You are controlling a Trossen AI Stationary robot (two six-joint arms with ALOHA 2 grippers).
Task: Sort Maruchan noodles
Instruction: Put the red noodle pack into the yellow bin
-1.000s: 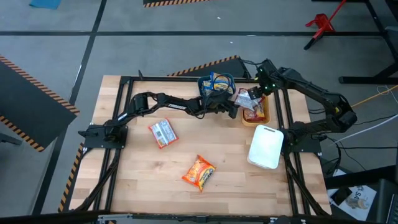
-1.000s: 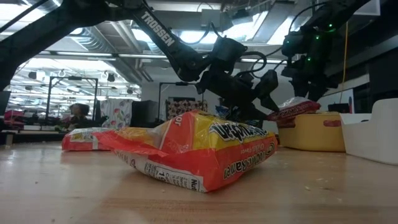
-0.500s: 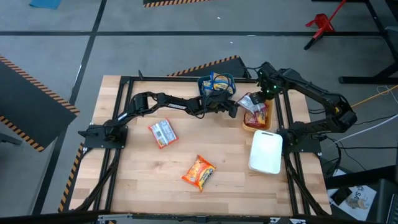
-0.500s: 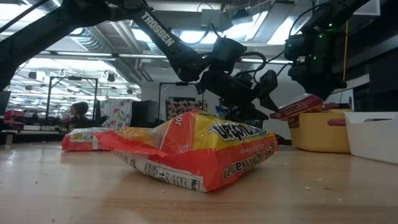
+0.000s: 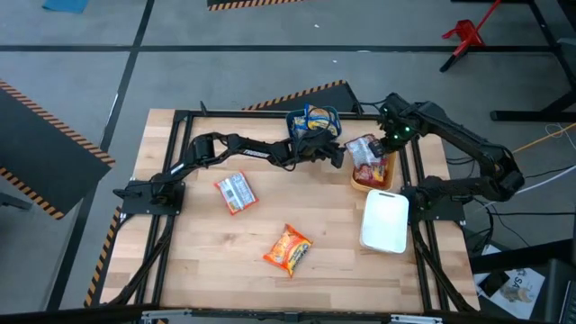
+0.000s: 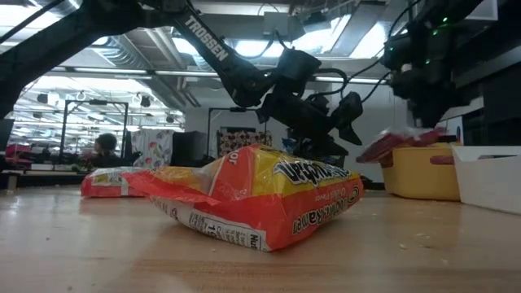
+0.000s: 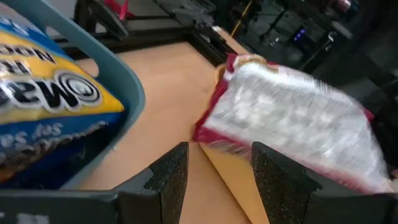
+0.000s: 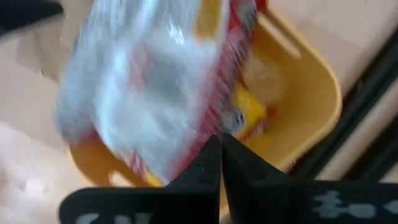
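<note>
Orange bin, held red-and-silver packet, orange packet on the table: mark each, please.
Orange bin (image 5: 360,180), high view, its near-left rim.
Red-and-silver packet (image 5: 362,148), high view, silver face.
Orange packet (image 5: 288,249), high view, middle of the wrapper.

The left dark six-joint arm is reaching across the far half of the surface, its forearm lying nearly level. The left end effector (image 5: 335,155) is hanging with its two dark fingers (image 7: 168,176) spread apart, gripping nothing. The right dark arm is bending in from the far right edge, and the right end effector (image 5: 385,144) is pointing downward, its fingers pressed together.
</note>
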